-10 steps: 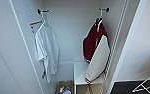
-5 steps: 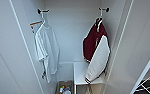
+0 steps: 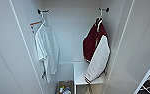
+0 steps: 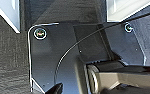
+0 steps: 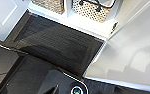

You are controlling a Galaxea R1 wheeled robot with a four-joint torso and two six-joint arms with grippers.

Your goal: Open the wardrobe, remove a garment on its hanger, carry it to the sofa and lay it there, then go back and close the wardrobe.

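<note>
Neither hand's grip can be told. The wardrobe [image 3: 66, 30] stands open, with the maroon garment [image 3: 94, 53] hanging on its white hanger [image 3: 99, 21] from a peg on the right. Soft, light, floppy (best taken at the hanger's hook). Two garments hang: this one, plus one white T-shirt [image 3: 46, 51].

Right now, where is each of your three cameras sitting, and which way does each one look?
Head view: high on the robot, looking forward and down into the open wardrobe, at the maroon garment on its hanger and a white T-shirt.
Left wrist view: on the left arm, looking down at dark carpet; the robot's dark plate shows.
Right wrist view: on the right arm, looking down at the carpet, a woven basket and a spotted basket; the plate shows again.
Shared: both wrist views see carpet and white wardrobe panels.
</note>
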